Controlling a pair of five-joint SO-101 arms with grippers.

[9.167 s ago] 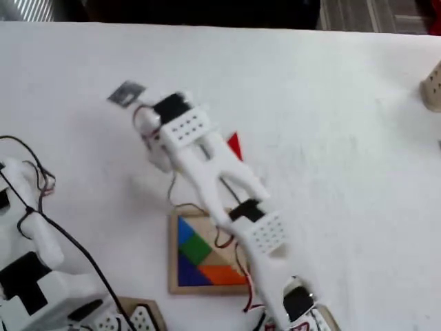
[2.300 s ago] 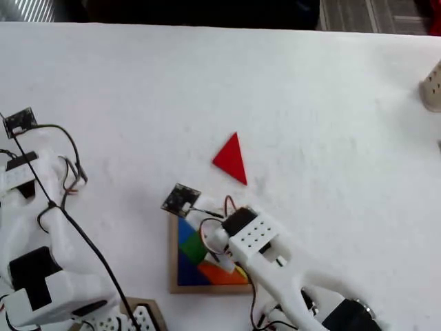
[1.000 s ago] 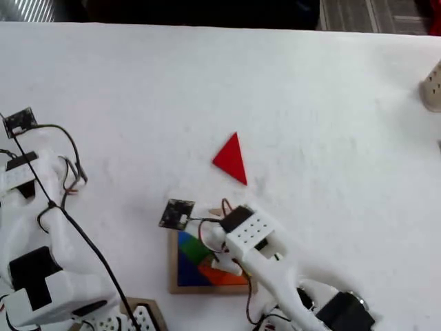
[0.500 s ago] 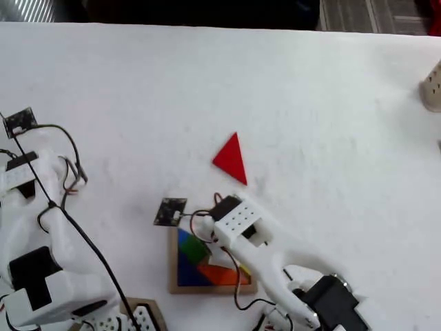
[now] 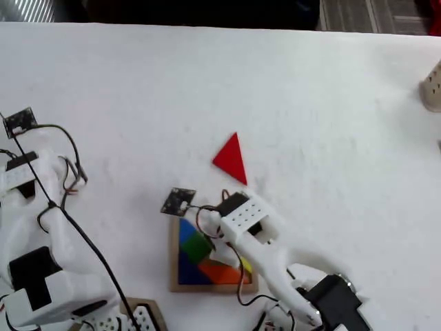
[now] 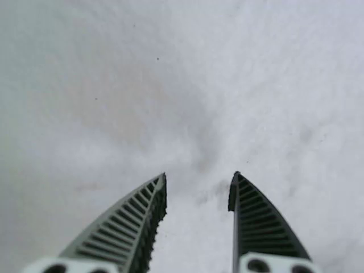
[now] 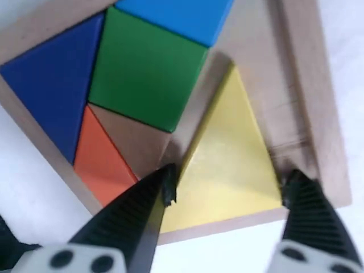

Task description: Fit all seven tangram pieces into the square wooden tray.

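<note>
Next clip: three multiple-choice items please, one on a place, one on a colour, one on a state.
1. The red triangle lies: A) on the table outside the wooden tray B) inside the tray C) in a claw.
2. The square piece in the tray is: A) yellow B) green C) orange.
3. The left claw is: A) shut on a piece B) shut, empty C) open, empty.
Answers: A, white table surrounds it; B, plainly green in the right wrist view; C, its fingers stand apart over bare table.
</note>
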